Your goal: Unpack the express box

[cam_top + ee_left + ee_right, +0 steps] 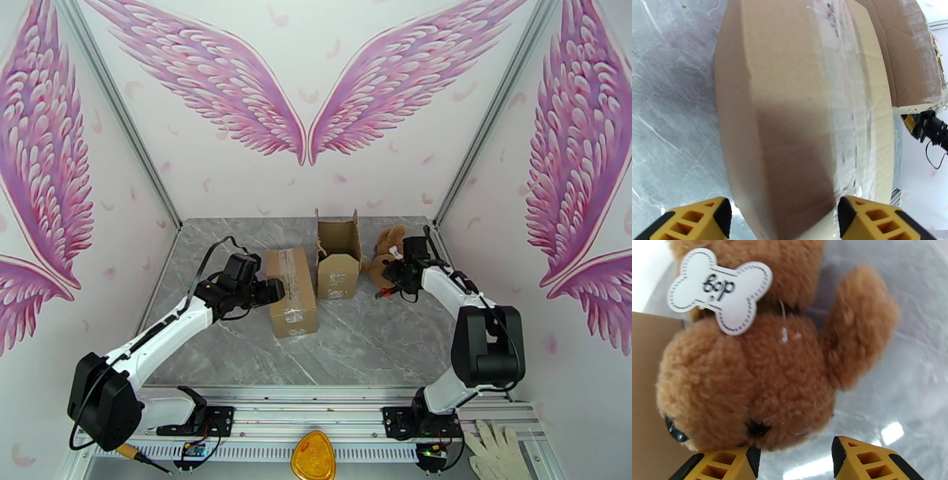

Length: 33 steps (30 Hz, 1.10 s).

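Two cardboard boxes stand mid-table. The taped, closed box [291,296] [790,98] lies lengthwise, and the opened box [338,260] [908,51] stands just right of it with its flaps up. My left gripper [272,290] [784,221] is open against the closed box's left side, its yellow fingers framing that face. A brown teddy bear [387,246] [762,370] with a bone-shaped tag [719,287] lies on the table right of the opened box. My right gripper [387,283] [794,461] is open at the bear's head, fingertips just short of the fur.
The grey marble table [371,339] is fenced by pink wing-painted walls left, back and right. White gloves [494,450] and a yellow object [314,458] lie by the front rail. The opened box's wall [647,398] is beside the bear's head.
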Each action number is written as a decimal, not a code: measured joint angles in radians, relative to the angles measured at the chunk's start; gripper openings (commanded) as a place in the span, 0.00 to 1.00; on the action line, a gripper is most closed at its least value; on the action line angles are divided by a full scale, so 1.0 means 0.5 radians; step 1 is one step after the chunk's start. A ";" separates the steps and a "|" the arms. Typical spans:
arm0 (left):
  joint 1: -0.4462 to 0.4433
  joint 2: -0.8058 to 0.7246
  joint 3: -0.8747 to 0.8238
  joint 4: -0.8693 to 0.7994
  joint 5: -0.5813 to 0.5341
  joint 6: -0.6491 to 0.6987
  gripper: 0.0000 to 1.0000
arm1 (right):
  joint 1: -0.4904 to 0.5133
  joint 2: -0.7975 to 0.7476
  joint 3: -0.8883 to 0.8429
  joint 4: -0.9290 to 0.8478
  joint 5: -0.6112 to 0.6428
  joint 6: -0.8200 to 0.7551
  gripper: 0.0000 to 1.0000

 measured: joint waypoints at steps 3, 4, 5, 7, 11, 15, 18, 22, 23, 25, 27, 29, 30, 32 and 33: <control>0.000 -0.001 0.000 -0.019 -0.014 0.023 0.77 | 0.024 0.172 0.146 0.040 -0.049 -0.031 0.61; 0.001 -0.001 0.000 -0.020 -0.014 0.029 0.77 | 0.034 0.213 0.165 0.069 -0.069 -0.038 0.62; 0.000 -0.001 0.001 -0.019 -0.014 0.037 0.78 | 0.047 0.241 0.169 0.105 -0.098 -0.056 0.63; 0.000 -0.001 0.011 -0.028 -0.015 0.049 0.78 | 0.066 0.256 0.169 0.141 -0.143 -0.082 0.66; 0.001 -0.001 0.066 -0.046 -0.032 0.092 0.83 | 0.116 0.245 0.197 0.139 -0.199 -0.142 0.71; 0.023 -0.009 0.129 -0.069 -0.076 0.152 0.85 | 0.141 0.044 0.082 0.099 -0.188 -0.148 0.74; 0.078 -0.027 0.188 -0.101 -0.091 0.207 0.86 | 0.138 -0.246 -0.027 0.002 -0.108 -0.127 0.75; 0.182 -0.037 0.285 -0.124 -0.111 0.290 0.86 | 0.089 -0.546 -0.140 -0.075 -0.005 -0.069 0.65; 0.205 -0.037 0.298 -0.125 -0.111 0.307 0.86 | 0.065 -0.578 -0.170 -0.082 0.007 -0.047 0.64; 0.253 -0.037 0.322 -0.133 -0.109 0.345 0.86 | -0.011 -0.578 -0.233 -0.101 0.010 -0.002 0.62; 0.291 -0.037 0.338 -0.146 -0.103 0.373 0.86 | -0.086 -0.520 -0.281 -0.117 0.001 0.038 0.60; 0.317 -0.031 0.358 -0.156 -0.095 0.398 0.87 | -0.149 -0.439 -0.320 -0.128 -0.008 0.078 0.59; 0.327 -0.025 0.368 -0.156 -0.086 0.411 0.87 | -0.172 -0.392 -0.334 -0.131 -0.012 0.093 0.57; 0.343 -0.012 0.381 -0.153 -0.072 0.426 0.87 | -0.191 -0.307 -0.339 -0.135 -0.020 0.123 0.56; 0.349 -0.005 0.384 -0.153 -0.066 0.433 0.87 | -0.191 -0.268 -0.339 -0.122 -0.027 0.137 0.56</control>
